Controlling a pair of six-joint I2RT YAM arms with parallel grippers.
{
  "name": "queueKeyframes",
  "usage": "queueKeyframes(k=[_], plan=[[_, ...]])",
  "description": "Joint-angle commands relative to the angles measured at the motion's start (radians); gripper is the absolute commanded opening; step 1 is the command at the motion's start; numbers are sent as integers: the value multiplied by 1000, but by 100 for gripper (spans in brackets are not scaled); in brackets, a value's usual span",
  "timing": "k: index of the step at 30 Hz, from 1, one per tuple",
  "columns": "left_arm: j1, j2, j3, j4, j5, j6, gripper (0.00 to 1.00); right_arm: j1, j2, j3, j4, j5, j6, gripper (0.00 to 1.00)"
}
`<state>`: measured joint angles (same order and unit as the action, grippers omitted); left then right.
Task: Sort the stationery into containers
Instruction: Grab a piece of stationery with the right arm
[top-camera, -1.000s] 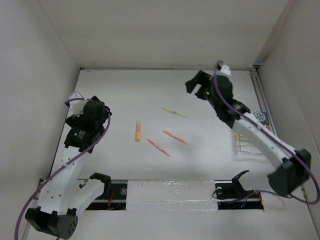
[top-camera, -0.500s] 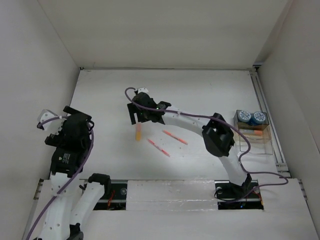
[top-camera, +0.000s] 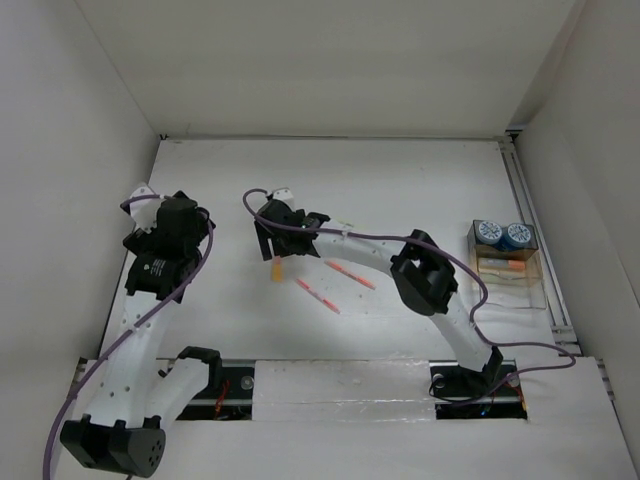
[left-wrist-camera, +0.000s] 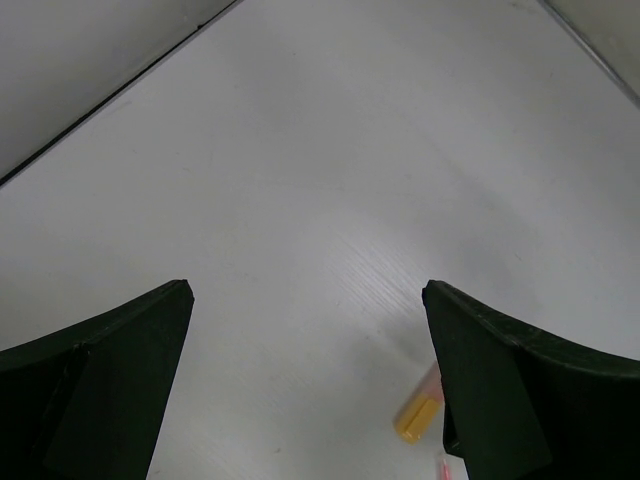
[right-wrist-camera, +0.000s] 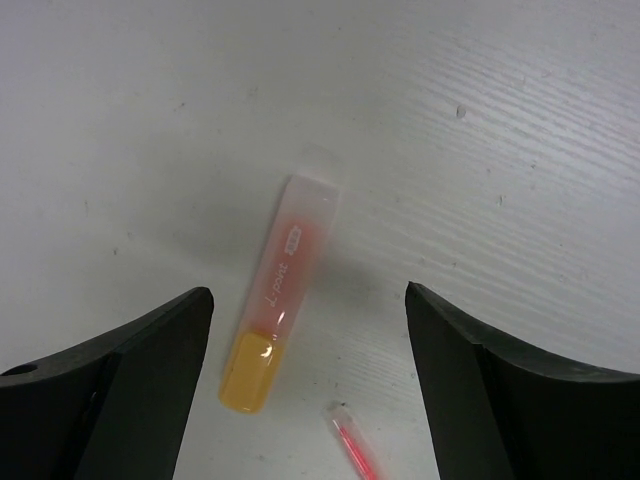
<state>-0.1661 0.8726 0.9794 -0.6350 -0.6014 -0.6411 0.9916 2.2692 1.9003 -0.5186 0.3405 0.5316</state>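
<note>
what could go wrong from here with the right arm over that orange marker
1. The right gripper hangs open over the orange marker, which lies slightly tilted and left of centre between the jaws. One jaw may touch first and skid it away.
2. A thin pink pen lies close to the marker's yellow cap and could get knocked or pinched too.
3. The left gripper, open, faces the same marker, so the arms might crowd each other.

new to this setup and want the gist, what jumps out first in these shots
The open right gripper, reaching far over from its side, hangs right above an orange marker lying left of centre on the table. Two red-pink pens lie loose just beside it, and at the right edge a clear tray already holds two blue-and-white rolls.
</note>
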Motion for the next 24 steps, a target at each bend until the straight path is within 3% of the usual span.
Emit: queueKeyframes(k=[1,5,12,14,17,20,23,24], plan=[[4,-43,5,46,26,37,100,18,6,-12,6,23,39,83],[4,-43,5,46,26,37,100,18,44,-12,15,0,57,72],[4,-52,5,46,26,37,100,36,101,-9,35,-34,76,66],[4,-52,5,46,26,37,100,45,119,5,25,-34,76,52],[4,-63,5,46,26,37,100,45,131,5,14,-34,85,21],[4,-72,5,46,26,37,100,45,141,5,14,-34,85,1],[4,-81,5,46,26,37,100,45,127,-4,57,-63,68,0],[4,-81,5,46,26,37,100,30,115,-20,157,-163,68,0]])
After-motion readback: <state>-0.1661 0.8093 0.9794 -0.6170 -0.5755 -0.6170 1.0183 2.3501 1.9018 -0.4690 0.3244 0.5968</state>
